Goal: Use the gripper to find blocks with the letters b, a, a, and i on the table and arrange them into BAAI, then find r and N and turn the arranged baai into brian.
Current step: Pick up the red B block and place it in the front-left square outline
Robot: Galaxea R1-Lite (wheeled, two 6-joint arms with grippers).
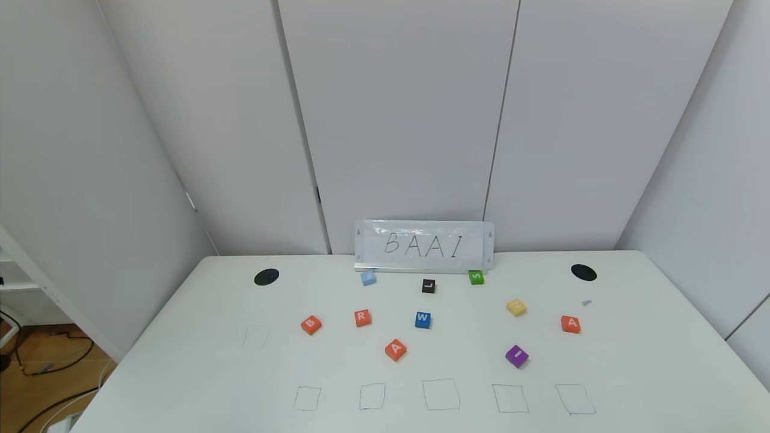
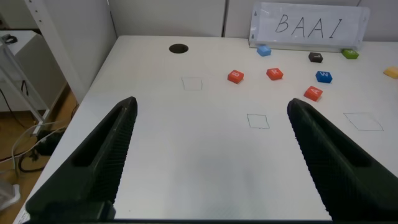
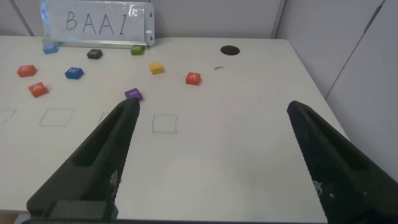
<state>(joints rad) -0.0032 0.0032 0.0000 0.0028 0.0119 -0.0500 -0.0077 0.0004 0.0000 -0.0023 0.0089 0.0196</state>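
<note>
On the white table (image 1: 180, 367) lie the orange-red B (image 1: 311, 325), R (image 1: 363, 318) and two A blocks (image 1: 396, 350) (image 1: 571, 324), plus the purple I (image 1: 517, 356). I cannot tell which block is N: the letters on the light blue block (image 1: 368, 278) and the yellow block (image 1: 516, 307) are too faint to read. My left gripper (image 2: 211, 104) hovers open over bare table near the front left, well short of B (image 2: 235, 76). My right gripper (image 3: 212, 106) hovers open at the front right, short of I (image 3: 133, 94). Neither gripper shows in the head view.
A blue W (image 1: 423, 320), a black L (image 1: 428, 285) and a green S (image 1: 476, 277) lie among the blocks. A BAAI sign (image 1: 424, 246) stands at the back edge. Several pen-drawn squares (image 1: 440, 395) line the front, with one more at the left (image 1: 256, 336). Two black spots (image 1: 266, 276) (image 1: 583, 272) mark the far corners.
</note>
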